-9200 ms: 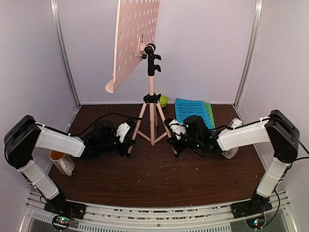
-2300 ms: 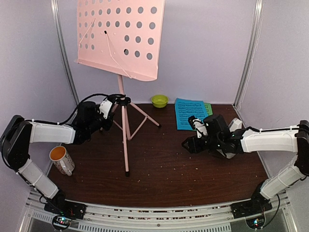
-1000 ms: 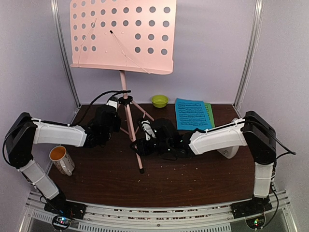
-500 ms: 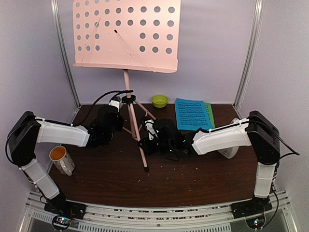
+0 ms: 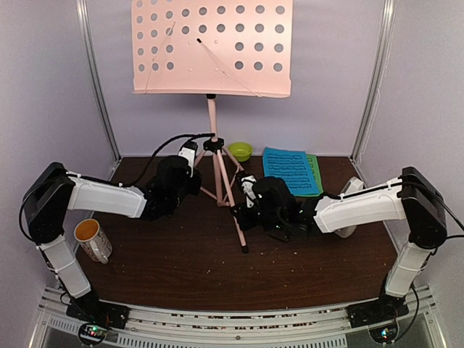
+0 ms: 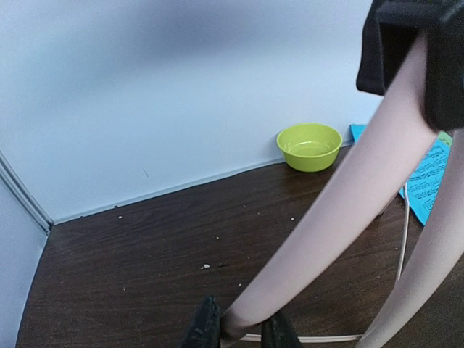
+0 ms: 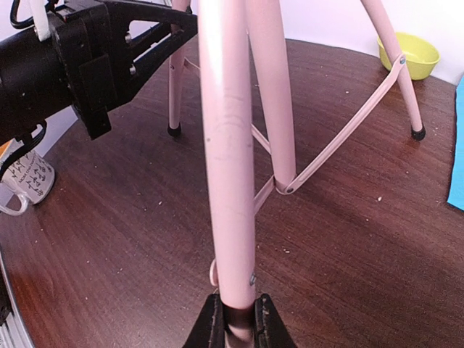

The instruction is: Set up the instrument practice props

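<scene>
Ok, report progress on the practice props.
Done: the pink perforated-metal music stand is upright on its tripod. In hand: left gripper and right gripper each shut on a leg. Left: blue printed music sheet and green sheet lie flat on the table.

The pink music stand is set roughly upright at 12 o'clock. The blue sheet is laid over the green sheet at 2 o'clock.

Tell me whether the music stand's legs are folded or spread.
Spread: the music stand has three legs splayed apart, braces extended, feet well separated.
</scene>
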